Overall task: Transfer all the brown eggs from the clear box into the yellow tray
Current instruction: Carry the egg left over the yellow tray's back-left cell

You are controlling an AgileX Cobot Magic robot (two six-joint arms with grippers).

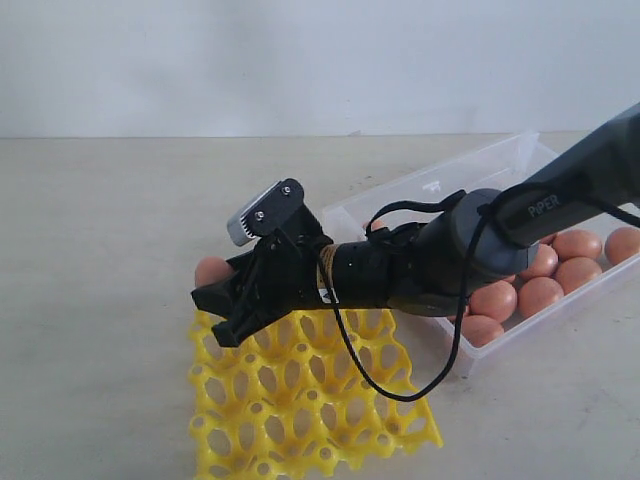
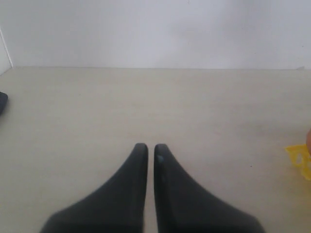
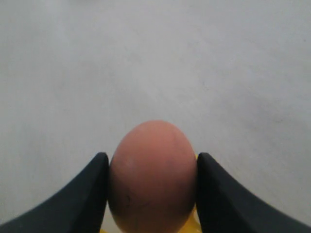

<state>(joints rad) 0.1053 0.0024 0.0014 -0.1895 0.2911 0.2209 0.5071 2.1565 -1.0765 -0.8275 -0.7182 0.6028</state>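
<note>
Well, my right gripper [image 1: 214,311] pinches one smooth, oval brown egg [image 3: 153,170] at a corner of the yellow open-lattice tray [image 1: 300,402]. I count at least seven more eggs [image 1: 540,296] in the clear plastic box [image 1: 480,166]. My left gripper [image 2: 147,146] sits pressed together, empty.

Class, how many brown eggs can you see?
8 brown eggs: one between the fingers of the right gripper at the yellow tray's edge; seven in the clear box; the arm may hide more.
</note>
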